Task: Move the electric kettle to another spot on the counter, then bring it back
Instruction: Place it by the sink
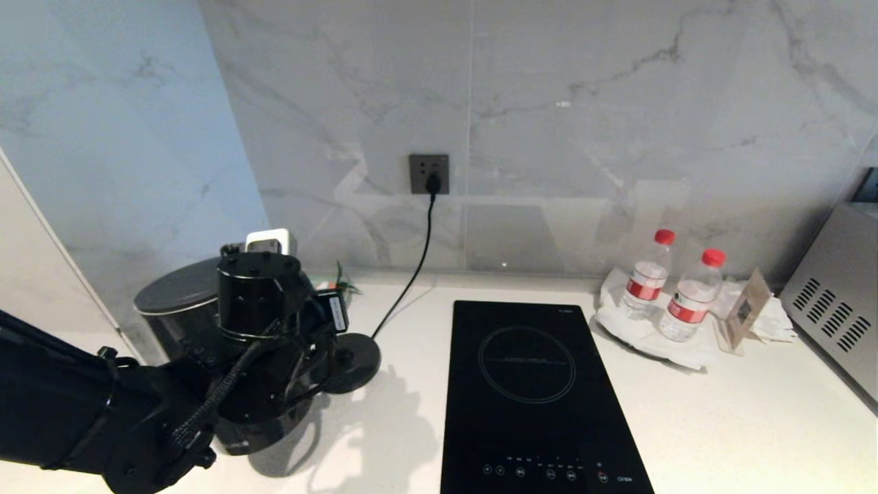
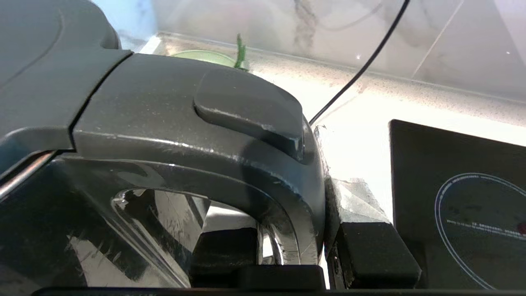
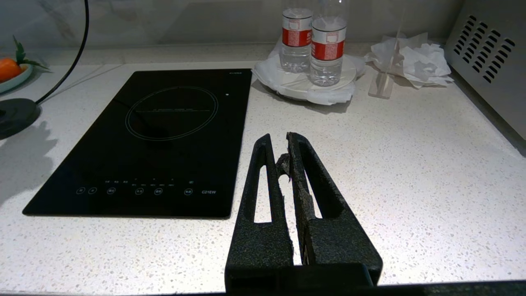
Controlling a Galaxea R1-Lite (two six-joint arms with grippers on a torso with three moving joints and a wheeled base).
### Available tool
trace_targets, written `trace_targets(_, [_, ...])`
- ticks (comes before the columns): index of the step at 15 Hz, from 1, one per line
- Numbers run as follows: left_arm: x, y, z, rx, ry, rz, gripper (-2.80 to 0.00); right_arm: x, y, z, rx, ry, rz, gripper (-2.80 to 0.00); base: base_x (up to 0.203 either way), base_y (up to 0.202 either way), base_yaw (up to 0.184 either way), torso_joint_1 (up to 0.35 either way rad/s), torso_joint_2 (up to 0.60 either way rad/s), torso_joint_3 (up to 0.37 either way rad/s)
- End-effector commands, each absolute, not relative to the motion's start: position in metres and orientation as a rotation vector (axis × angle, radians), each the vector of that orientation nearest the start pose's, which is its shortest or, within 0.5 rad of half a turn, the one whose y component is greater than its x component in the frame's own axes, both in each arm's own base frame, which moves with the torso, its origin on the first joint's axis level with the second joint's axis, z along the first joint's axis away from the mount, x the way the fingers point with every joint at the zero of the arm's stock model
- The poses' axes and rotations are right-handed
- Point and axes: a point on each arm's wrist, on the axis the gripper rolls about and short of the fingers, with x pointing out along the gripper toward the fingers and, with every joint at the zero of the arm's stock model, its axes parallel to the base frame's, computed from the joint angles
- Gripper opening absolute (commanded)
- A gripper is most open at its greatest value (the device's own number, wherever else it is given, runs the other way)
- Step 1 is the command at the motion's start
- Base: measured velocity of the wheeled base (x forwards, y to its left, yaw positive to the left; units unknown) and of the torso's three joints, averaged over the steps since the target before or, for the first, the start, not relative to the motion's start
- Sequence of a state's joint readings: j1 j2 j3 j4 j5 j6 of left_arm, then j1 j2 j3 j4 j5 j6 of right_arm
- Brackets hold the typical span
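The glossy black electric kettle [image 1: 175, 291] stands at the left end of the pale speckled counter [image 1: 720, 412], left of and nearer than its round base disc [image 1: 353, 360]. My left arm covers most of it. My left gripper [image 2: 296, 238] is shut on the kettle's loop handle [image 2: 246, 164], one finger inside the loop and one outside. Whether the kettle's bottom rests on the counter I cannot tell. My right gripper [image 3: 279, 142] hangs shut and empty over the counter [image 3: 411, 164], right of the hob; it is outside the head view.
A black glass induction hob [image 1: 542, 391] lies mid-counter. The disc's cord [image 1: 418, 254] runs up to a wall socket [image 1: 429, 173]. Two water bottles [image 1: 645, 274] and crumpled paper sit at the back right beside a steel appliance [image 1: 837, 302]. A small fruit dish [image 3: 10, 72] stands behind the disc.
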State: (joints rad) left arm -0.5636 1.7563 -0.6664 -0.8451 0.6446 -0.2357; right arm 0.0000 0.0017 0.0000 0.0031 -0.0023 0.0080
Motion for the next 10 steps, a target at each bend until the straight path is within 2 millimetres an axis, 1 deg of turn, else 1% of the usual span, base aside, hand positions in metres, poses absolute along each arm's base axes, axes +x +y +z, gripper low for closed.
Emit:
trace_targets(1, [0.248, -0.141, 0.151, -0.106, 0.194, 0.112, -2.8, -0.023, 0.0, 0.075, 0.008, 0.005, -0.003, -2.8, 0.0, 0.0, 0.0, 0.0, 0.0, 0.0])
trace_targets(3, [0.239, -0.135, 0.142, -0.113, 0.222, 0.124, -2.8, -0.023, 0.0, 0.075, 0.008, 0.005, -0.003, -2.8, 0.0, 0.0, 0.0, 0.0, 0.0, 0.0])
trace_targets(6, [0.226, -0.126, 0.142, -0.13, 0.202, 0.127, -2.8, -0.023, 0.0, 0.075, 0.008, 0.005, -0.002, -2.8, 0.0, 0.0, 0.0, 0.0, 0.0, 0.0])
trace_targets(10, [0.205, -0.112, 0.136, -0.133, 0.198, 0.129, -2.8, -0.023, 0.0, 0.075, 0.008, 0.005, -0.003, -2.8, 0.0, 0.0, 0.0, 0.0, 0.0, 0.0])
